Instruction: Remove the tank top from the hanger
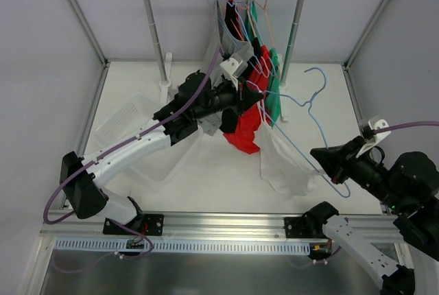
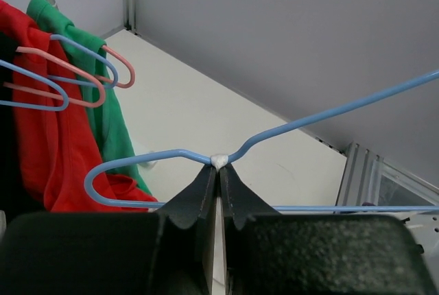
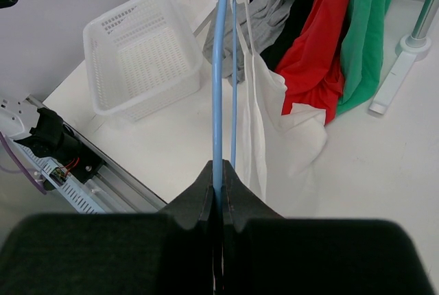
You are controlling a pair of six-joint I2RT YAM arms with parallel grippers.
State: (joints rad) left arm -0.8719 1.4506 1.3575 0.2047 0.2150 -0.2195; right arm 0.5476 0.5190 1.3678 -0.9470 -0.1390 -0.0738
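White, thin-strapped and soft, the tank top (image 1: 285,168) hangs from the light blue triangular wire hanger (image 3: 220,68), which both hands hold slantwise above the table (image 1: 206,178), off the rail. The right hand (image 3: 219,171) is pinched fully closed on one straight wire of the frame. From that hand the fabric drapes just ahead and a little to the right, its lower part seeming to reach the table. The left hand (image 2: 219,168) is likewise closed tight at the dip in the hanger's shoulder, with a small scrap of white caught at its tips. That scrap is probably a strap, though it is too small to be sure. I judge the step in hand to be freeing that strap, with the garment not yet off. The next move calls for the right hand to steady the frame while the left draws the strap outward, past the rounded end just left of its fingertips (image 2: 206,178), without dragging the red garment (image 2: 55,144) hanging beyond.
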